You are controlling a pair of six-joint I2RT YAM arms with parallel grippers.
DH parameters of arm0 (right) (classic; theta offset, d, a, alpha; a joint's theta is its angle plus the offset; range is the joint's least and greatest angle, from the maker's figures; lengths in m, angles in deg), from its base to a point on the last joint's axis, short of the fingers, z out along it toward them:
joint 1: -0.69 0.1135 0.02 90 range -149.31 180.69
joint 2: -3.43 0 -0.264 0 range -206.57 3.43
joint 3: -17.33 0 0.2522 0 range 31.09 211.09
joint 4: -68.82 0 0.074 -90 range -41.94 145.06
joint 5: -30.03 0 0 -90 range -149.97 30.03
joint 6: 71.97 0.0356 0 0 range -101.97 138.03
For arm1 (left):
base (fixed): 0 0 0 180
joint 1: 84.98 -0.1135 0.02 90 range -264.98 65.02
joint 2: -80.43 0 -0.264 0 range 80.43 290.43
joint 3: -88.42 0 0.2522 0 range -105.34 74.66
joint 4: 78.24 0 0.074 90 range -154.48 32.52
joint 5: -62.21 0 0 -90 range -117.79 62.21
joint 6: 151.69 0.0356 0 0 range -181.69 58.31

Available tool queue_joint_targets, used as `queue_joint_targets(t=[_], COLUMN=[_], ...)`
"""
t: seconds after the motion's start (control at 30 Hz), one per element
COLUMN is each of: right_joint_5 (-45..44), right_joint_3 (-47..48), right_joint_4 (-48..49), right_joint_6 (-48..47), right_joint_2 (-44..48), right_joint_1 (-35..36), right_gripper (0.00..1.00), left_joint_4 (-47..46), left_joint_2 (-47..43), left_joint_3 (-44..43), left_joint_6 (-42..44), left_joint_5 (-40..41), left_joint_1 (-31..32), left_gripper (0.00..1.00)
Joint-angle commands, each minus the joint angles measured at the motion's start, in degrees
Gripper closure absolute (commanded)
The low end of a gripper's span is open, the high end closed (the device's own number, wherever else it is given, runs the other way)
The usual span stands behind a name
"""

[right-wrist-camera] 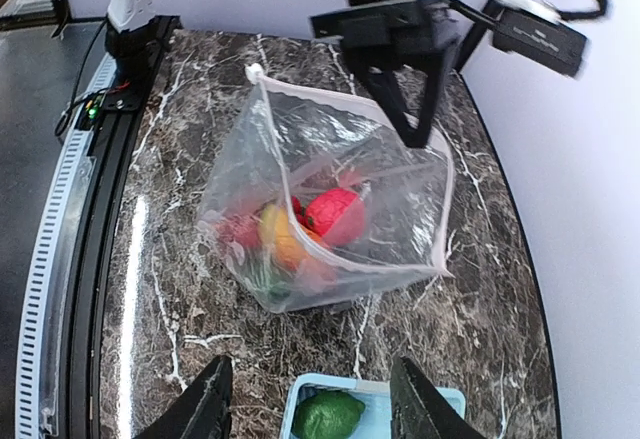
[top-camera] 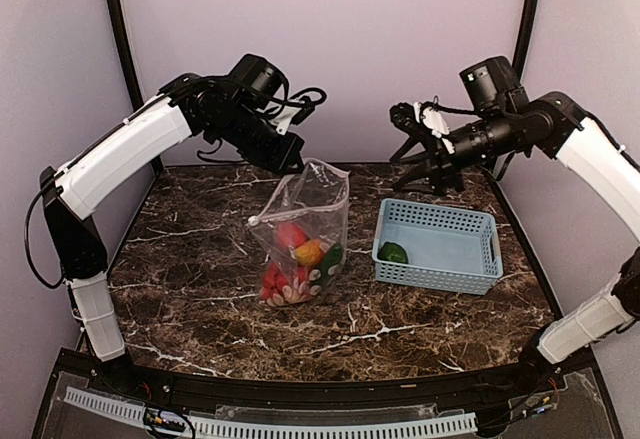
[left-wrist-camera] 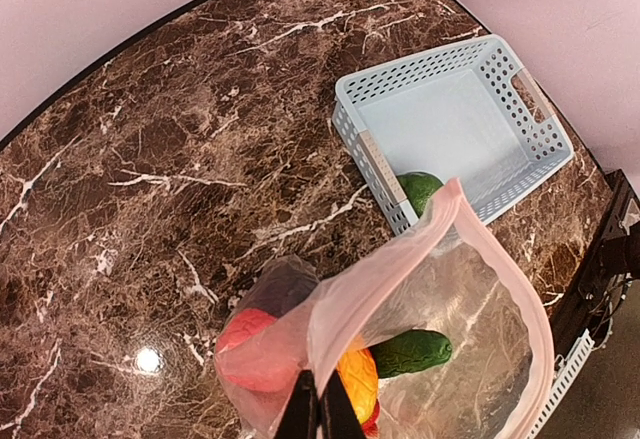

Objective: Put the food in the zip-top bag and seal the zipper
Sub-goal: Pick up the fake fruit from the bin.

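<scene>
The clear zip-top bag (top-camera: 305, 229) stands open on the marble table, held up by its top edge. My left gripper (top-camera: 290, 164) is shut on the bag's rim (left-wrist-camera: 320, 399). Inside the bag lie red strawberries (top-camera: 290, 237), an orange-yellow piece (left-wrist-camera: 358, 379) and a green vegetable (left-wrist-camera: 412, 352). The pinkish zipper strip (right-wrist-camera: 440, 214) runs along the open mouth. A green toy vegetable (top-camera: 393, 252) lies in the light-blue basket (top-camera: 470, 254). My right gripper (top-camera: 428, 174) is open and empty, above the basket's back left corner; in the right wrist view its fingers (right-wrist-camera: 205, 409) frame the green piece (right-wrist-camera: 327, 416).
The basket stands right of the bag, close to it. The purple back wall and black frame posts (top-camera: 120, 19) bound the table. A white cable channel (top-camera: 260, 421) runs along the front edge.
</scene>
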Motion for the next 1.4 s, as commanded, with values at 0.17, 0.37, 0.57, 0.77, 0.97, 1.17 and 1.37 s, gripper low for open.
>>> queue_joint_targets(t=[0.17,0.37,0.57,0.77,0.97,1.17,1.37], right_joint_5=[11.8,11.1,9.7,5.0,4.3,3.3,4.9], right_joint_3=[-6.1,-10.2,-12.3,-11.6,-11.5,-11.6,-11.8], right_joint_4=[0.9,3.8,5.1,5.2,5.5,5.2,4.6], right_joint_6=[4.2,4.8,4.7,6.5,7.9,8.8,9.7], right_joint_2=[0.6,-1.1,-7.3,-15.6,-21.4,-25.8,-28.0], right_joint_1=[-13.4,-16.8,-19.9,-20.3,-20.3,-20.2,-20.0], right_gripper=[0.49,0.49,0.48,0.44,0.42,0.41,0.34], left_joint_4=[-0.5,-0.4,-1.2,-1.5,-1.9,-2.5,-2.8], left_joint_2=[-3.2,-3.7,-4.6,-5.2,-5.4,-5.4,-5.2], left_joint_3=[0.6,1.1,2.6,3.6,4.4,5.1,5.3], left_joint_6=[-0.2,-0.2,-0.2,-0.1,-0.1,-0.3,-0.4], left_joint_5=[-0.8,-1.0,-1.0,-0.9,-0.9,-1.4,-1.6], left_joint_1=[-0.2,-0.1,-0.2,-0.2,-0.2,-0.2,-0.2], left_gripper=[0.99,0.99,0.99,0.99,0.99,0.99,0.99])
